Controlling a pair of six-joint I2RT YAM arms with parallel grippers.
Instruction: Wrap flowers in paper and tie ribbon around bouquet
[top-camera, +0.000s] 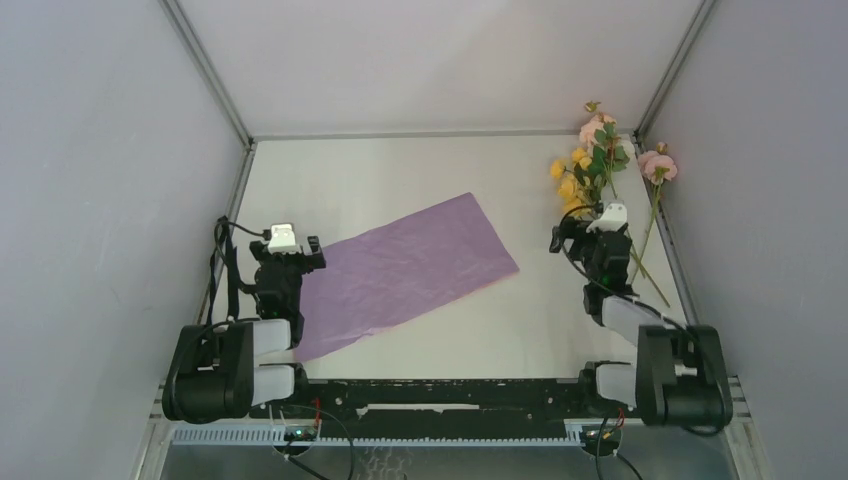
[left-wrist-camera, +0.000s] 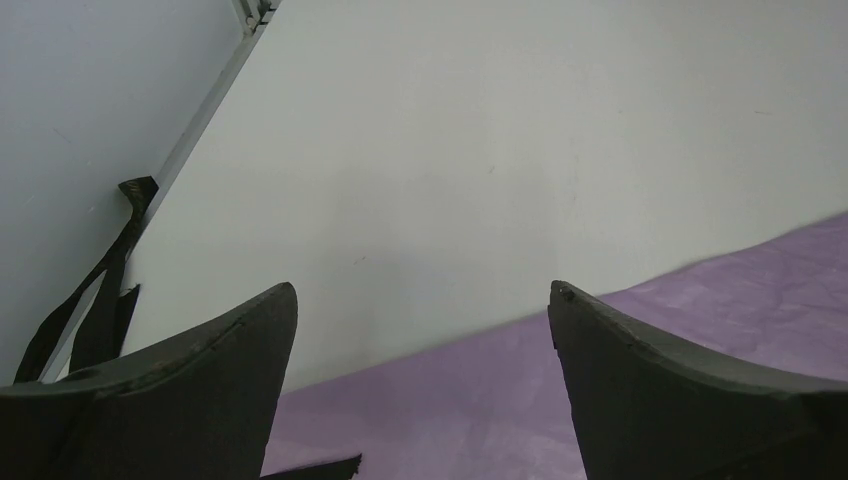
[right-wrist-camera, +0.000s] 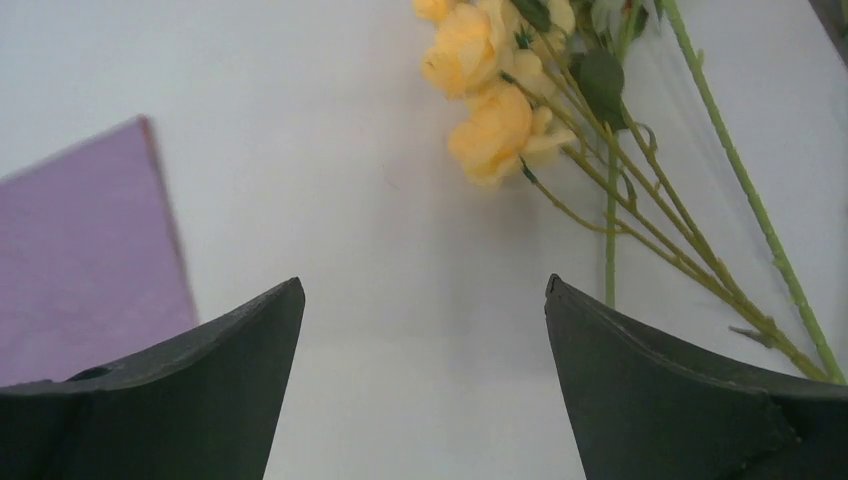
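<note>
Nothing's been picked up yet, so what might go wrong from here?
1. The flowers lie loose, with one pink stem apart from the rest; the open right end effector may gather only some.
2. The paper is thin and flat on the table; the open left end effector may crumple or push it instead of lifting it.

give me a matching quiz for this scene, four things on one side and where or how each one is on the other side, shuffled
Things
1. flowers
2. left gripper
3. paper
4. right gripper

Place or state
a. open, just short of the yellow blooms and green stalks
b. lying flat, lilac side up, left of centre
c. loose at the far right, along the side wall
d. open, over the edge of the lilac sheet

Pairs: 1-c, 2-d, 3-b, 4-a
</note>
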